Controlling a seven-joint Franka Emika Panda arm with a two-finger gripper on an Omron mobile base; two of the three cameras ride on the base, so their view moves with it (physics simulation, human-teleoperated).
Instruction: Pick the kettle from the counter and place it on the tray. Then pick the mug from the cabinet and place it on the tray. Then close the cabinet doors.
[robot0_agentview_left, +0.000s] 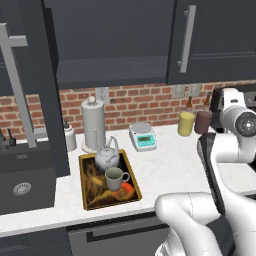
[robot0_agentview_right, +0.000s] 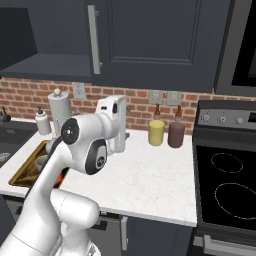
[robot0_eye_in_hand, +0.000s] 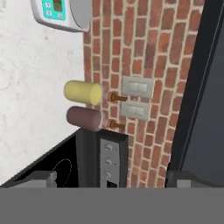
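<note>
The dark tray (robot0_agentview_left: 86, 200) lies on the white counter (robot0_agentview_left: 165, 170) beside the sink. The silver kettle (robot0_agentview_left: 106, 158) stands at the tray's far end, and the pale mug (robot0_agentview_left: 115, 178) sits just in front of it, upright. In the right base view the tray (robot0_agentview_right: 22, 172) and mug (robot0_agentview_right: 41, 160) peek out behind the arm. The cabinet (robot0_agentview_left: 110, 45) above gapes open; its left door (robot0_agentview_left: 27, 75) swings out toward me, and the right door (robot0_agentview_left: 215, 40) faces front. My gripper (robot0_agentview_right: 120, 125) (robot0_eye_in_hand: 111, 177) hovers over the counter right of the tray, open and empty, aimed at the brick wall.
A tall grey cylinder (robot0_agentview_left: 93, 125), a kitchen scale (robot0_agentview_left: 143, 136), a yellow bottle (robot0_agentview_left: 186, 123) and a maroon bottle (robot0_agentview_left: 203, 121) stand along the backsplash. The sink (robot0_agentview_left: 25, 180) lies left of the tray. A black stove (robot0_agentview_right: 225, 190) borders the counter's right end.
</note>
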